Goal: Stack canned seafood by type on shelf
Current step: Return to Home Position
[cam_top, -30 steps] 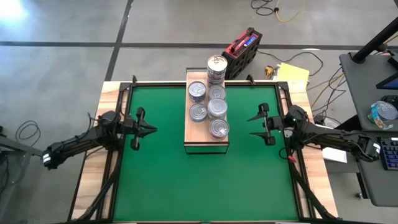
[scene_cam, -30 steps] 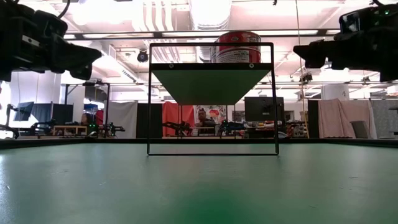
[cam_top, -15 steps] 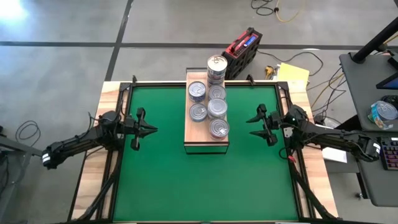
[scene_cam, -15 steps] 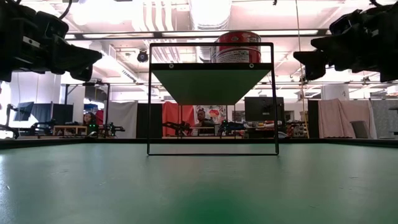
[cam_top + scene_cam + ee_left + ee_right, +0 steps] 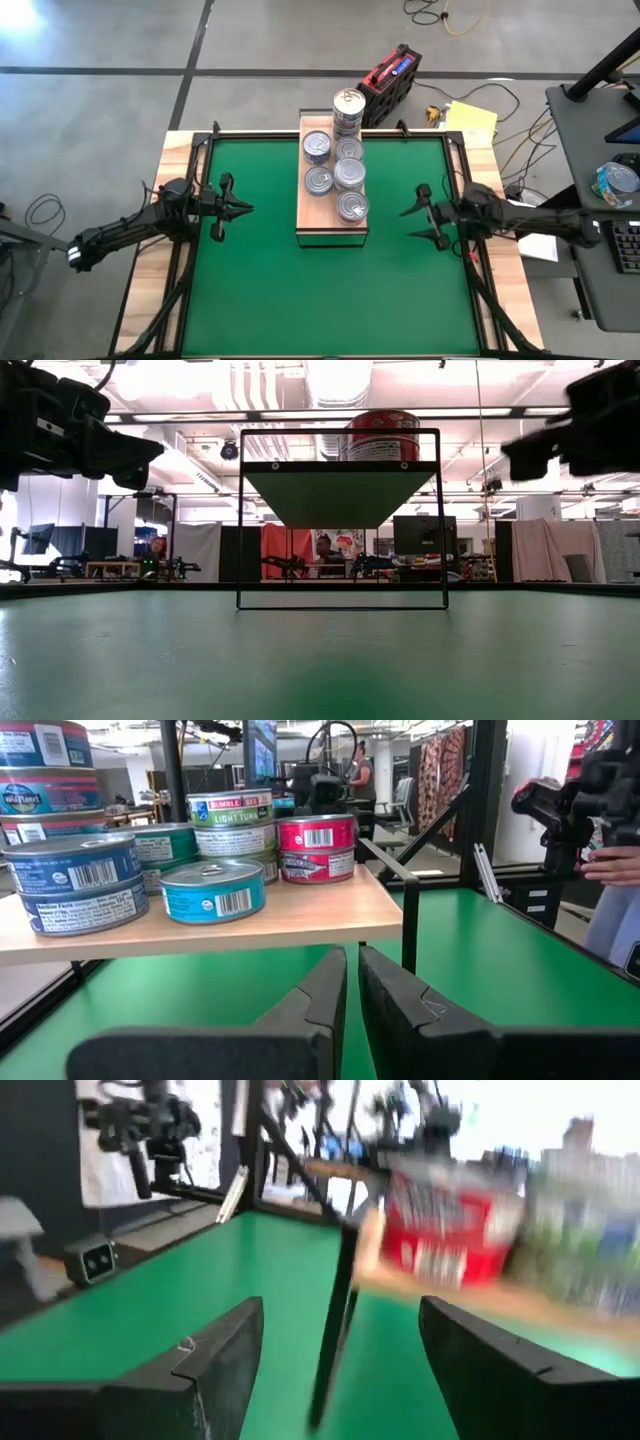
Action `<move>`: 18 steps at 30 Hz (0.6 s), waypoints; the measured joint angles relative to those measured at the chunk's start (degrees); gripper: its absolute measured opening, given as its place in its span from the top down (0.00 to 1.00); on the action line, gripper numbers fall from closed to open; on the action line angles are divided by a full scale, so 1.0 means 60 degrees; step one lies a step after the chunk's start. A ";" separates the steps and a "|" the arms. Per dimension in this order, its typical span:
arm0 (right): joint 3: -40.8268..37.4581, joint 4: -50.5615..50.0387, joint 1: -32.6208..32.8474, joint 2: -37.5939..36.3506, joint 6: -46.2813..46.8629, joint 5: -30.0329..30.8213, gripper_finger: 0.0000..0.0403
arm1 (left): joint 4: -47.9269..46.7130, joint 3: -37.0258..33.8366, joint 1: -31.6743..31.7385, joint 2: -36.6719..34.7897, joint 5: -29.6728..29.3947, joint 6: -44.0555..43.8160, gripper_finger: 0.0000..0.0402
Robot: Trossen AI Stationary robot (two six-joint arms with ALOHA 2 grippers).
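Locate canned seafood on the shelf, stacked by type from its near edge to its far edge; find the shelf at the middle of the table's far edge.

Confirm left gripper near the table's left edge, clenched on nothing. Confirm right gripper near the right edge, partly open and empty.

Treat as rigid, fairly dense and smooth-walled, so probably slippery. Grasp across the side wall, below the lid rim, never by the pull tab. Set down level to avoid toppling a stack.

Overhead and table-level cameras both see the shelf
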 joint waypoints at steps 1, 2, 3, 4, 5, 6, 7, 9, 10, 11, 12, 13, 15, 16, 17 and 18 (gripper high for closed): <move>0.0000 -0.0026 0.0082 -0.0218 -0.0537 0.0000 0.36 | 0.0000 0.0000 0.0000 0.0000 0.0000 0.0000 0.96; 0.0000 -0.0159 0.0157 -0.0472 -0.0897 -0.0001 0.35 | 0.0004 0.0000 0.0000 0.0000 0.0000 0.0000 0.96; 0.0000 -0.0450 0.0232 -0.0728 -0.1154 0.0021 0.35 | 0.0004 0.0000 0.0000 0.0003 0.0000 0.0000 0.96; 0.0000 -0.0839 0.0306 -0.0991 -0.1258 0.0080 0.34 | 0.0000 0.0000 0.0000 0.0013 0.0004 0.0000 0.96; 0.0001 -0.1208 0.0346 -0.1243 -0.1190 0.0190 0.34 | -0.0002 0.0000 0.0000 0.0018 0.0001 0.0000 0.96; 0.0019 -0.1333 0.0364 -0.1447 -0.0962 0.0330 0.34 | 0.0002 0.0000 0.0002 0.0018 0.0000 -0.0002 0.96; 0.0022 -0.1357 0.0367 -0.1605 -0.0867 0.0588 0.34 | 0.0006 0.0000 0.0000 0.0018 0.0004 0.0000 0.96; 0.0022 -0.1408 0.0367 -0.1858 -0.1019 0.1253 0.34 | 0.0003 0.0000 0.0003 0.0018 0.0000 0.0000 0.96; 0.0019 -0.1430 0.0370 -0.1850 -0.1184 0.1571 0.34 | 0.0004 0.0000 0.0000 0.0018 0.0004 -0.0004 0.96; 0.0018 -0.1461 0.0381 -0.1855 -0.1329 0.1848 0.35 | 0.0023 0.0000 0.0000 0.0022 0.0002 -0.0002 0.96; 0.0018 -0.1504 0.0427 -0.1855 -0.1386 0.2172 0.36 | 0.0019 0.0000 0.0000 0.0025 0.0001 -0.0004 0.96; 0.0018 -0.1556 0.0504 -0.1855 -0.1404 0.2515 0.36 | 0.0018 0.0000 0.0000 0.0022 0.0003 -0.0004 0.96; 0.0018 -0.1657 0.0705 -0.1856 -0.1219 0.3188 0.37 | 0.0027 0.0000 0.0000 0.0022 0.0002 -0.0002 0.96; 0.0017 -0.1731 0.0826 -0.1858 -0.1108 0.3627 0.38 | 0.0036 0.0000 0.0000 0.0022 0.0004 -0.0004 0.96; 0.0007 -0.1793 0.0963 -0.1858 -0.1093 0.4112 0.38 | 0.0052 0.0000 0.0000 0.0025 0.0004 -0.0004 0.96; -0.0004 -0.1856 0.1109 -0.1858 -0.1093 0.4590 0.39 | 0.0058 0.0000 0.0000 0.0030 0.0004 -0.0004 0.96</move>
